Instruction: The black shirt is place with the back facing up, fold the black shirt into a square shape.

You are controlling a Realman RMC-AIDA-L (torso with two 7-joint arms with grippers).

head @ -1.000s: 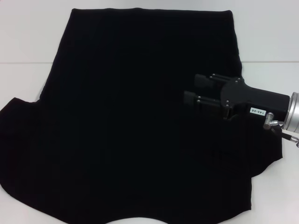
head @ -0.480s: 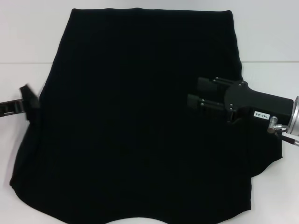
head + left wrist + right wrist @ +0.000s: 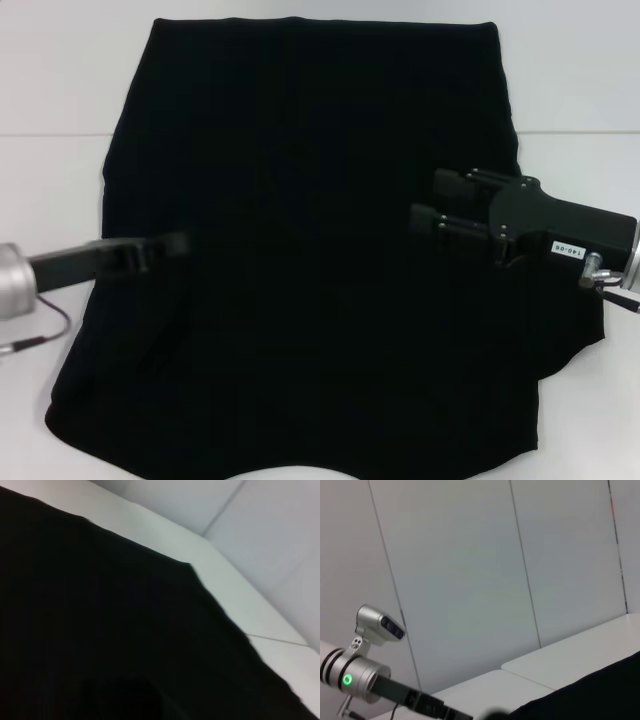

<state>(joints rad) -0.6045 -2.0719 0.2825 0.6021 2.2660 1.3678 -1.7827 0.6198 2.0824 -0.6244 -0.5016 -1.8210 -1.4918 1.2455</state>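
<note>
Left gripper (image 3: pixel 170 245) sits over the black shirt's (image 3: pixel 300 150) left side, jaws unclear; right gripper (image 3: pixel 430 203) hovers spread apart.

A white table (image 3: pixel 60 80) is lying under even light, and pale grey wall panels (image 3: pixel 470 580) with thin vertical seams are rising behind it.

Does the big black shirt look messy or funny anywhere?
A little. The large black fabric shirt lies mostly flat on the white table, but its sleeve edge beside the right gripper bulges out unevenly. The left gripper hovers over the opposite side.
</note>
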